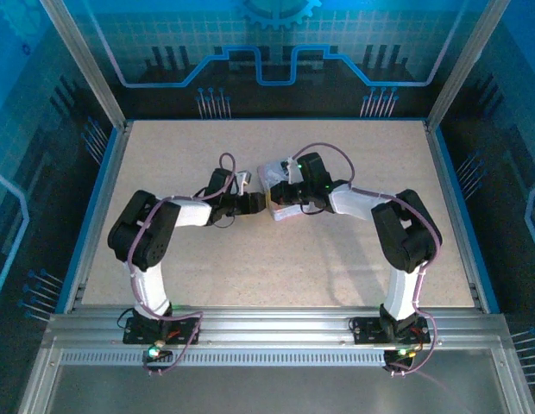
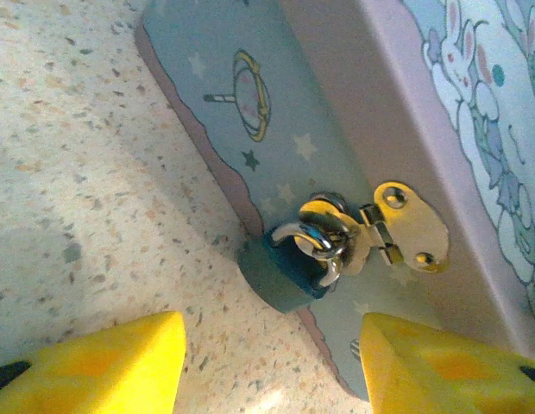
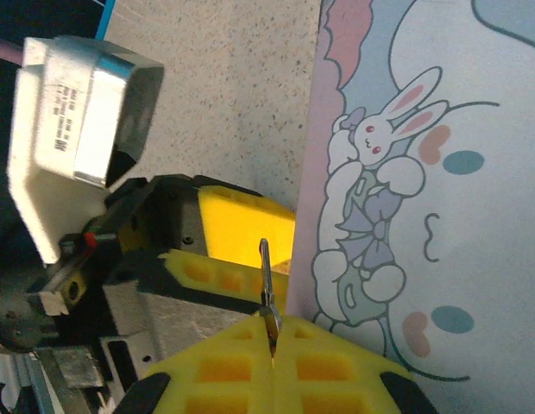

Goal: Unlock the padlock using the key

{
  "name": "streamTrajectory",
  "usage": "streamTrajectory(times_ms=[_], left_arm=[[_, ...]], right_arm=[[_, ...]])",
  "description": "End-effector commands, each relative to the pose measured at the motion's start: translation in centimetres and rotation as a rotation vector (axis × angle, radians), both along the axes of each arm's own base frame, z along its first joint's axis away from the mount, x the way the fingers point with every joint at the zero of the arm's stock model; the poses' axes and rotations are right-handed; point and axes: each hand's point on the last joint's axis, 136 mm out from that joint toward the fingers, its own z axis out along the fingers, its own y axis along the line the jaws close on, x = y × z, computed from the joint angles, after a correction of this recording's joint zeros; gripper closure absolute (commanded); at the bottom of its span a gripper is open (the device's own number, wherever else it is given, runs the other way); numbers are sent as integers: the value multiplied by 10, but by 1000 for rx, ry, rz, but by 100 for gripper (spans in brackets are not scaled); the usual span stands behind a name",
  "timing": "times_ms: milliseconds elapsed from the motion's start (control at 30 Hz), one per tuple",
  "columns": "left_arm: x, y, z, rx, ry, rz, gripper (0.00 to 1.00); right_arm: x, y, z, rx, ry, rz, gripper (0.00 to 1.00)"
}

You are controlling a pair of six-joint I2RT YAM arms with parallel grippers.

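The small dark teal padlock [image 2: 283,274] rests on the table against the front of the tin box [image 2: 336,103]. Its silver shackle [image 2: 324,235] passes through the box's gold hasp [image 2: 410,226]. My left gripper [image 2: 272,371] is open, its yellow fingers [image 2: 103,366] spread on either side just short of the padlock and not touching it. My right gripper [image 3: 272,341] is shut on the key [image 3: 267,289], whose thin blade sticks out past the fingertips beside the box edge. From above, the left gripper [image 1: 250,204] and the right gripper [image 1: 280,209] meet at the box.
The pale tin box [image 1: 272,171] with a bunny picture on its lid [image 3: 423,172] sits mid-table between the arms. In the right wrist view the left gripper's yellow finger [image 3: 242,226] and white wrist housing [image 3: 78,112] sit close behind the key. Speckled tabletop [image 2: 95,172] surrounds them.
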Motion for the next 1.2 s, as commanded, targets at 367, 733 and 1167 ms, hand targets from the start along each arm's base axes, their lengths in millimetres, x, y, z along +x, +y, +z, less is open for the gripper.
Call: streamTrajectory(times_ms=[367, 733, 1167], left_arm=[[23, 25, 71, -21, -163, 27, 28], [-4, 3, 58, 14, -226, -144, 30], [-35, -34, 23, 45, -221, -321, 31]], right_arm=[[-34, -41, -17, -119, 89, -2, 100], [-38, -59, -18, -102, 98, -26, 100], [-33, -57, -25, -112, 106, -31, 100]])
